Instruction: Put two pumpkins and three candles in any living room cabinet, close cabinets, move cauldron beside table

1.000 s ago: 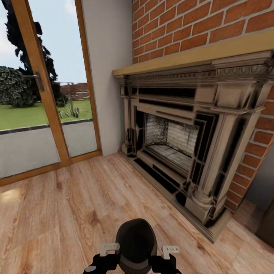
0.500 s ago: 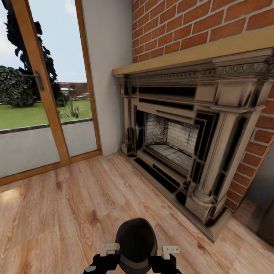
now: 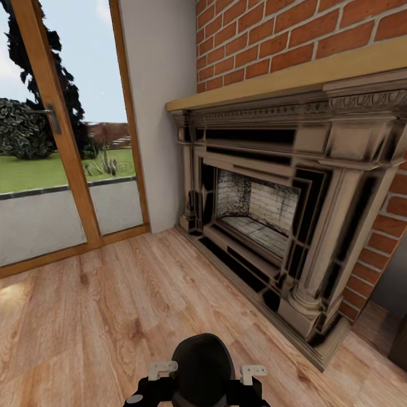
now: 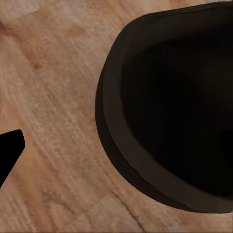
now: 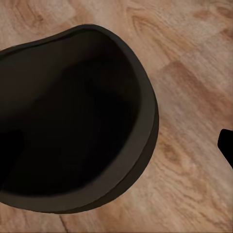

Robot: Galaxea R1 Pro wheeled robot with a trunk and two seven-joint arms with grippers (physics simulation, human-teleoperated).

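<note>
The cauldron [image 3: 202, 367] is a black, round, open pot at the bottom middle of the head view, low over the wood floor. It sits between my left arm [image 3: 151, 390] and my right arm [image 3: 250, 390]. Its dark hollow and thick rim show close up in the left wrist view [image 4: 170, 111] and the right wrist view [image 5: 73, 121]. One black left fingertip [image 4: 8, 151] and one black right fingertip [image 5: 227, 145] show beside the rim, apart from it. Whether either gripper is open or shut is hidden. The pumpkins, candles, cabinet and table are out of view.
A large stone fireplace [image 3: 271, 215] with a wooden mantel stands against the brick wall [image 3: 271, 39] ahead on the right. Tall glass doors in wood frames [image 3: 62, 141] look onto a garden at the left. A dark brown furniture edge [image 3: 399, 345] shows at the far right.
The whole picture has shifted a little, so the camera moved: the fireplace now sits slightly further right and lower. The cauldron stays between the arms.
</note>
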